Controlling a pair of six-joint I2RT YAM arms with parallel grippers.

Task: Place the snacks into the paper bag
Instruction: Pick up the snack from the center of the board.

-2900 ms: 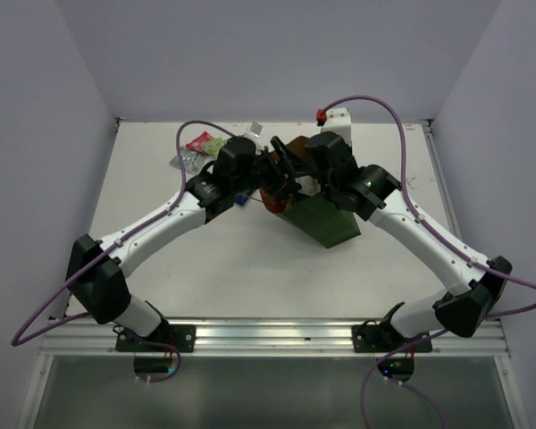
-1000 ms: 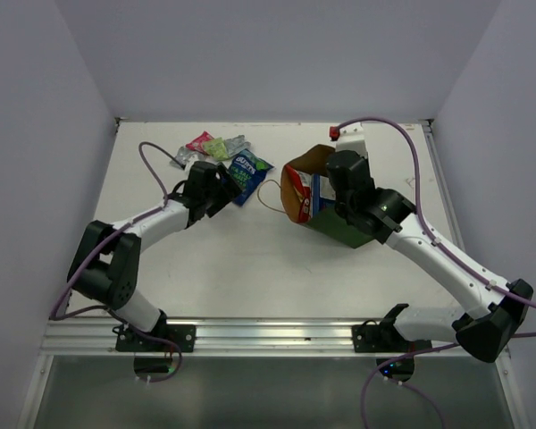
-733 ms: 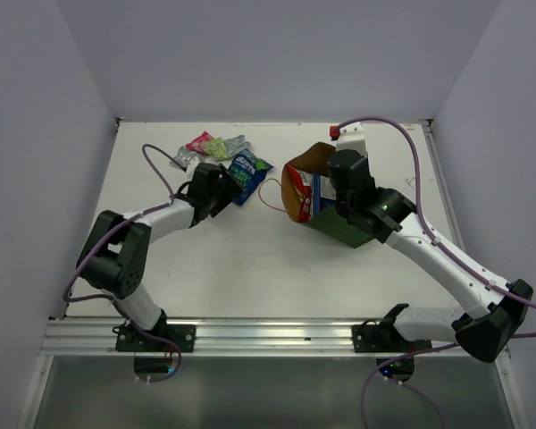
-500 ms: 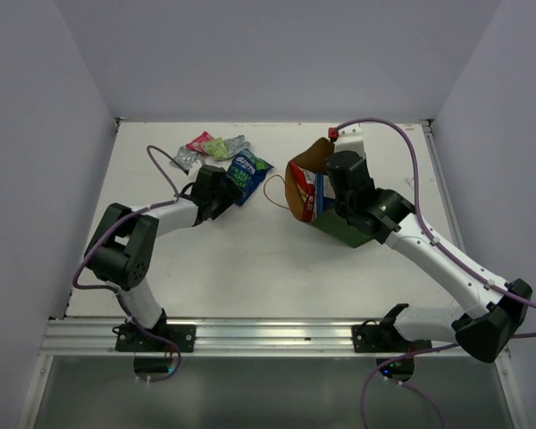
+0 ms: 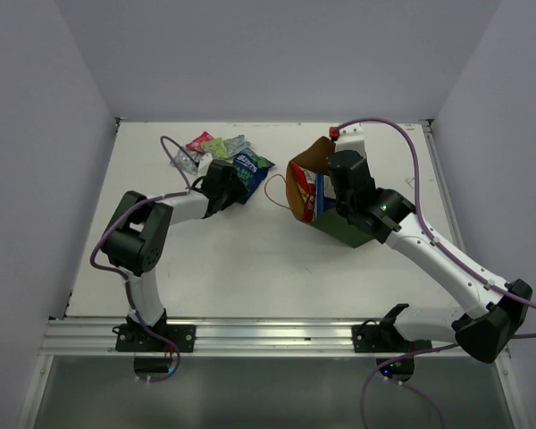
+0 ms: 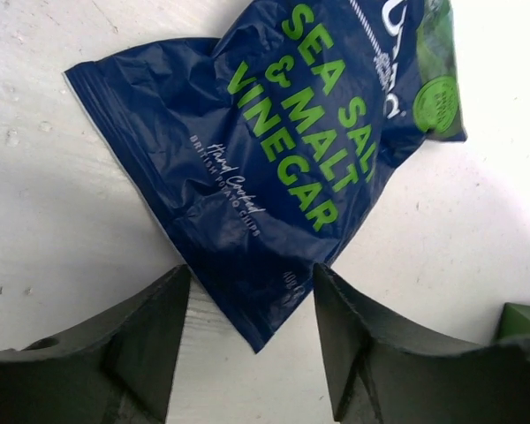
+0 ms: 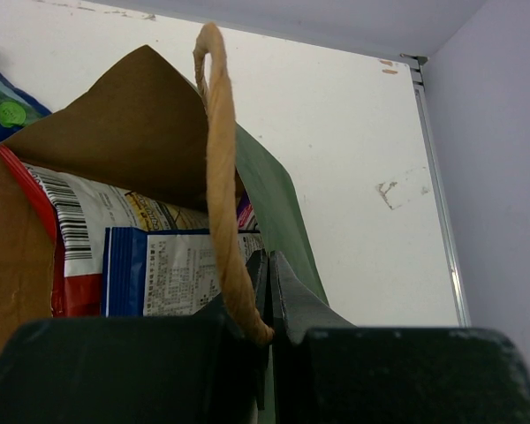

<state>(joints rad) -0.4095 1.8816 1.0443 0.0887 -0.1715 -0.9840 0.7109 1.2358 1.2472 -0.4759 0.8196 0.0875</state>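
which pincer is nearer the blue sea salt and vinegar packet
Left. The left pincer is open, straddling the near corner of the blue packet. The right pincer is well off to the side, clamped on the wall of the paper bag.

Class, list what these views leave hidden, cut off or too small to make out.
- Left wrist view: dark blue crisp packet, brand name cut off by the top edge.
- Right wrist view: dark green paper bag, bottom hidden by the packets inside.
- Top view: small pink, green and silver packets, print too small.
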